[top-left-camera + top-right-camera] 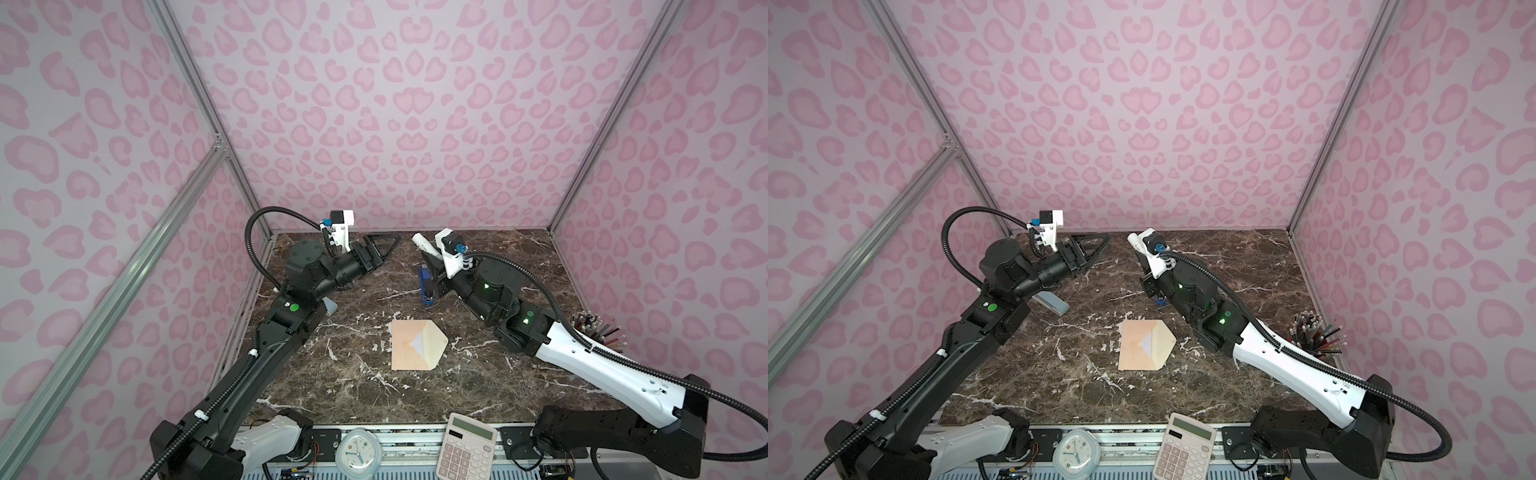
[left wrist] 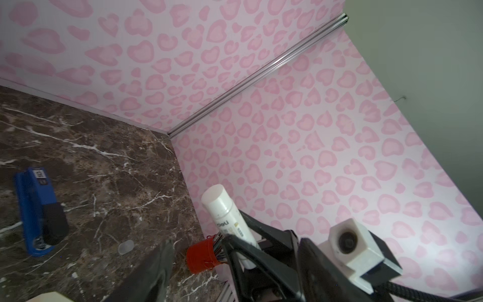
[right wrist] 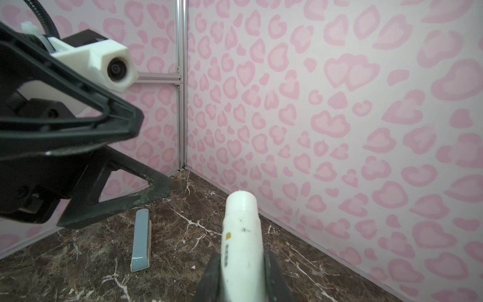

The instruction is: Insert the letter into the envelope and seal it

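The peach envelope [image 1: 409,347] [image 1: 1138,347] lies flat mid-table in both top views, its pointed flap open toward the right and a small white triangle at its middle. The letter does not show as a separate sheet. My right gripper [image 3: 241,274] [image 1: 430,255] is shut on a white glue stick [image 3: 241,235] [image 2: 226,214] held up near the back wall. My left gripper [image 1: 390,249] [image 3: 153,155] is open and empty, level with the stick's tip and just to its left. In the left wrist view two blurred fingers are visible.
A blue stapler [image 1: 426,286] [image 2: 39,211] lies behind the envelope, with a small translucent cap [image 2: 126,246] near it. A grey-blue block [image 3: 141,240] [image 1: 1054,303] lies under the left arm. A pencil cup [image 1: 598,328] stands far right. A calculator [image 1: 467,446] and clock [image 1: 358,453] sit at the front edge.
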Motion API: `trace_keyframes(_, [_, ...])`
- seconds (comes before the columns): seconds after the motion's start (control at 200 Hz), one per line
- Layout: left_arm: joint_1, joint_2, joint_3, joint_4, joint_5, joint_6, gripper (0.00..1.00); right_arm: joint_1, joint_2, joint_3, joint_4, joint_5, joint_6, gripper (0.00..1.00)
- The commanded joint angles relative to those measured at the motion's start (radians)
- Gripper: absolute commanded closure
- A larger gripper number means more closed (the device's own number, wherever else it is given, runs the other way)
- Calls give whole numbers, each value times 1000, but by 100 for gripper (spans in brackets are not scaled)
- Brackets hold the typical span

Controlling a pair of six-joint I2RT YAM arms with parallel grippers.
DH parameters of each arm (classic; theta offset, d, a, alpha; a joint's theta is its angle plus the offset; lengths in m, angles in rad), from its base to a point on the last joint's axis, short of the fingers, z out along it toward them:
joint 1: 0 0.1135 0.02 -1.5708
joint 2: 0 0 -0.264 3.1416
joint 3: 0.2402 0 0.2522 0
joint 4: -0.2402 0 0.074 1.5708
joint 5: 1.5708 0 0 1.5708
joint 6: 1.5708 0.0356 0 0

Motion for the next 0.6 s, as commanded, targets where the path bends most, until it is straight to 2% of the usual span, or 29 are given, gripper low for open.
trace_keyframes(0.0, [2, 5, 51, -324, -97, 227, 30, -4, 10, 58, -257, 33, 61, 95])
trace_keyframes(0.115, [2, 48, 108, -539, -154, 336, 36, -10, 37, 134, -427, 31, 134, 95])
trace_keyframes(0.245, [2, 97, 118, -677, -179, 379, 42, -21, 86, 234, -606, 5, 243, 95])
trace_keyframes(0.475, [0, 170, 31, -701, -108, 380, 54, -35, 232, 442, -919, -52, 423, 97])
trace_keyframes(0.585, [0, 206, -28, -663, -43, 397, 62, -45, 307, 510, -1041, -73, 516, 99])
trace_keyframes(0.595, [0, 209, -34, -660, -39, 399, 66, -47, 313, 516, -1051, -74, 526, 99])
